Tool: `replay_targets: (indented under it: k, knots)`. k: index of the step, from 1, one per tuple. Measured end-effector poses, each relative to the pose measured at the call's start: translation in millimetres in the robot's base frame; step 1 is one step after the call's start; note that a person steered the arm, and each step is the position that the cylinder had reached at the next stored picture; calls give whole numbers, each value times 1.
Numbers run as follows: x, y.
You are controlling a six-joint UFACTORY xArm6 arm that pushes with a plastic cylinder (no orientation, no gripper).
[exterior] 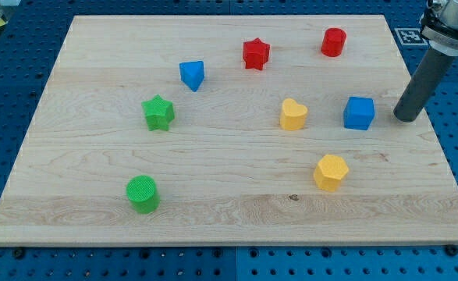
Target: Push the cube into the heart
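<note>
Eight small blocks lie on the wooden worktop [213,199], which rests on a blue perforated base [2,94].

1. Task items. The blue cube [359,113] sits in the right half of the view, at mid height. The yellow heart [293,114] sits to the view's left of the cube, at about the same height. A strip of bare wood separates the two; they do not touch.

2. Tool. The arm carries no jaws, so nothing is gripped; it ends in a dark rod. My tip [405,119] rests on the worktop just to the view's right of the blue cube, close to it, with a narrow gap visible between them. Tip, cube and heart lie roughly along one horizontal line across the view.

3. Other blocks.
- A yellow hexagonal block [331,172] lies toward the view's bottom from the heart and cube.
- A red cylinder [333,42] stands near the view's top right.
- A red star [256,54] lies to the view's left of the cylinder.
- A blue wedge-like block [192,75] lies further left; its exact shape is hard to tell.
- A green star [158,113] lies left of centre.
- A green cylinder [143,193] stands near the view's bottom left.

All of these are well apart from one another.
</note>
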State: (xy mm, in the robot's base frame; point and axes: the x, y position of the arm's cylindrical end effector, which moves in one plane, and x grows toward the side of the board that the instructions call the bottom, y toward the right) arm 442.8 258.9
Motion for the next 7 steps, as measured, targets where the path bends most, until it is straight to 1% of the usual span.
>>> replay_targets:
  k: [1,7]
  knots:
    - [3,-1]
    - [3,-91]
